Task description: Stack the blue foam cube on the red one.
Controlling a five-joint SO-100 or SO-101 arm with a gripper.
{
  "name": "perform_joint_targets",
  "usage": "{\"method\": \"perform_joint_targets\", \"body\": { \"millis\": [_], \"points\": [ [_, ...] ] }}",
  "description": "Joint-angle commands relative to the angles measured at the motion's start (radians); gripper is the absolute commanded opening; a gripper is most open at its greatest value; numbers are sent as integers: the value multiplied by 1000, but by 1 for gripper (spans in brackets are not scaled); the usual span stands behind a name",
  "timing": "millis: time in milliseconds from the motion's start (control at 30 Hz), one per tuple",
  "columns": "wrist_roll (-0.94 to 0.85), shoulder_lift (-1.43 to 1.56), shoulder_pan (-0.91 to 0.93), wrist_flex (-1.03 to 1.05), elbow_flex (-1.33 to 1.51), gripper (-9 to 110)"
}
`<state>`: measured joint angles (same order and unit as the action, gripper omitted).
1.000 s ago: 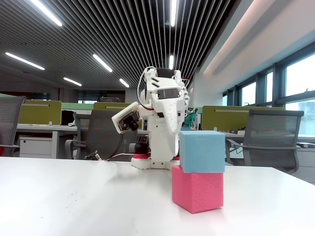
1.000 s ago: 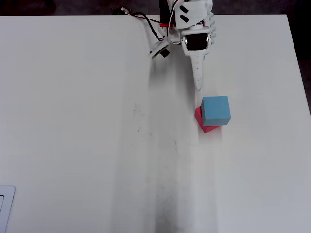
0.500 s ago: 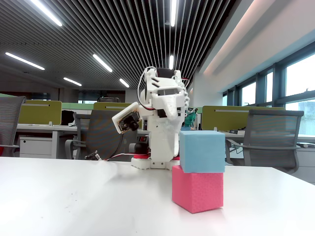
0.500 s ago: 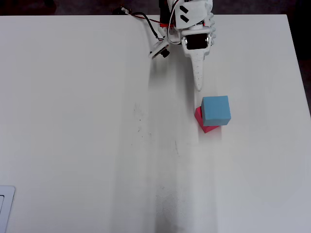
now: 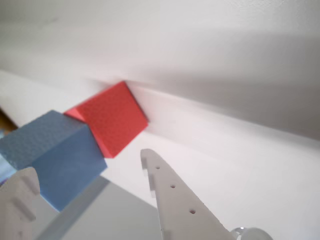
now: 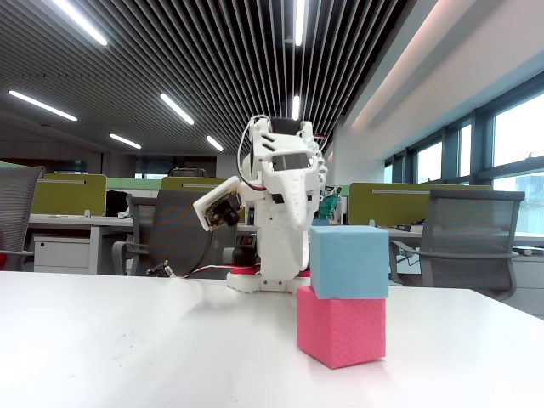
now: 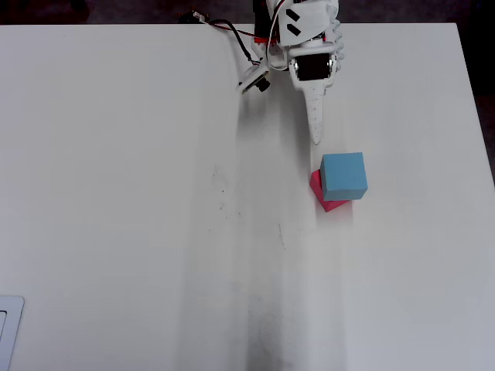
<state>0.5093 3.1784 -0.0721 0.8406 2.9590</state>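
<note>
Fingers (image 5: 172, 192) of gripper (image 5: 85, 175) nearest lens in wrist view — spread apart, holding nothing, flanking blue foam cube (image 5: 52, 155) without visible contact. Blue foam cube sits atop red one (image 6: 341, 325) on table (image 6: 127, 340), released. Overhead view shows top cube twisted and offset, red corner peeking out at left — stack judged placed but not square. You withdraw straight back, jaws kept wide, no sideways sweep; brushing blue cube could topple it.
</note>
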Motion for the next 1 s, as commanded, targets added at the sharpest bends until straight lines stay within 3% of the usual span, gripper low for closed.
{"method": "perform_joint_targets", "body": {
  "millis": [0, 967],
  "points": [
    [2, 5, -14, -6, -44, 22],
    [3, 5, -29, -26, -37, 24]
  ]
}}
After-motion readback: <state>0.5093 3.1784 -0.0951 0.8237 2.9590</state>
